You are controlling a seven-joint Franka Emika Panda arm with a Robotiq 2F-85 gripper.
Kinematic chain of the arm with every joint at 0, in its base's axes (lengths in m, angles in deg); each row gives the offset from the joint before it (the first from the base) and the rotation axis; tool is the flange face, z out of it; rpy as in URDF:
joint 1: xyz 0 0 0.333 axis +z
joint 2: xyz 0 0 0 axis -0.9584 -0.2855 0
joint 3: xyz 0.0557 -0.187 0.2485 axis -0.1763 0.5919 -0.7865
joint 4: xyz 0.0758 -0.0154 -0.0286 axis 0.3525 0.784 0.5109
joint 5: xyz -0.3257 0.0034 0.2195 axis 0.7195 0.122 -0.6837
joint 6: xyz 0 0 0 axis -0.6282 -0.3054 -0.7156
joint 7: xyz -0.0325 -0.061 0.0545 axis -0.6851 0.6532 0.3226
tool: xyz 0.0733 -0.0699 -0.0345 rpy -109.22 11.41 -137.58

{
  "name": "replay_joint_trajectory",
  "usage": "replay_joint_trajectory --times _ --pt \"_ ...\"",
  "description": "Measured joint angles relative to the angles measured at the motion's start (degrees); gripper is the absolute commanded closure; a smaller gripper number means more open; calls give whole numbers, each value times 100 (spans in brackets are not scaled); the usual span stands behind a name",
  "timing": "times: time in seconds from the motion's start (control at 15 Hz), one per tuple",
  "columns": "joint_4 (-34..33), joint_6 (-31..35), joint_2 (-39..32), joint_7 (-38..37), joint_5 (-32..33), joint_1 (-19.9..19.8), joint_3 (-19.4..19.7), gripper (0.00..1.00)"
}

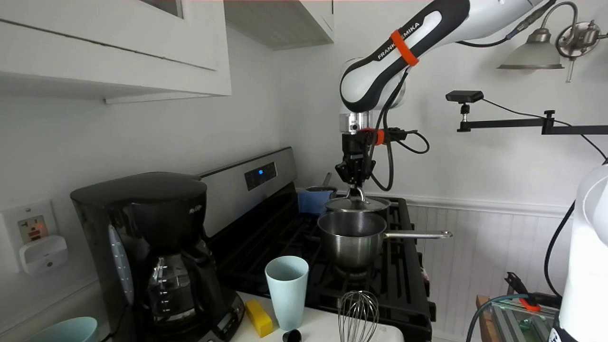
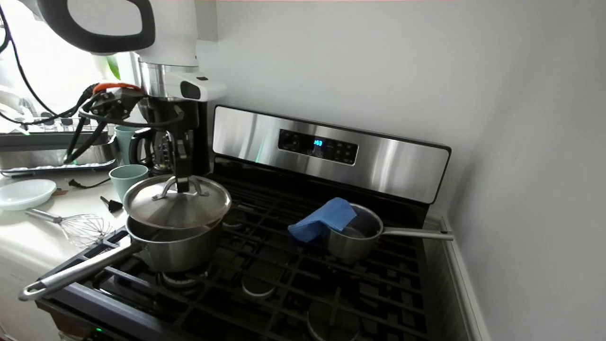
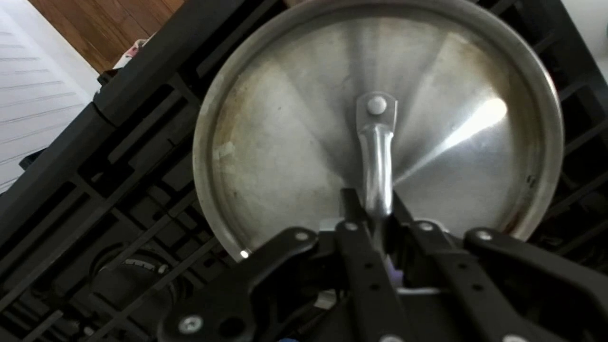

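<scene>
Over stove (image 2: 279,265), lid (image 3: 304,133) is approx. level, handle (image 3: 377,161) up, its long axis diag. to stove's front edge. On stove, near that edge: pot (image 2: 180,258), bare metal inner wall showing; at stove's back, saucepan (image 2: 352,246) w/ blue cloth (image 2: 326,218) draped over rim. Gripper (image 3: 375,209) pinches lid's handle; lid directly below it.

On the black stove (image 2: 265,312), a shiny pot (image 2: 182,253) in front and another pot (image 2: 348,247) at the back, and on the white worktop (image 2: 23,246), a coffee maker (image 1: 142,204), pale blue cup (image 1: 289,297), yellow block (image 1: 259,318), whisk (image 2: 57,219) and white dish (image 2: 23,201).
</scene>
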Motion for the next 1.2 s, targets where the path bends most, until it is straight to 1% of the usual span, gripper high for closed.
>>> replay_joint_trajectory --times 0.13,0.2,0.33,0.47,0.53,0.8,1.0,1.2 --pt "234 294 131 -59 72 0 -69 96" --pt "358 461 189 -91 110 0 -98 85" --pt "549 645 266 -97 163 0 -142 85" --pt "608 670 297 -97 170 0 -154 85" --pt "608 670 305 -97 171 0 -154 96" --pt "677 736 304 -95 174 0 -177 96" --pt "943 1113 302 -156 192 1 -278 96" --pt "1178 1549 300 -290 342 0 -353 96"
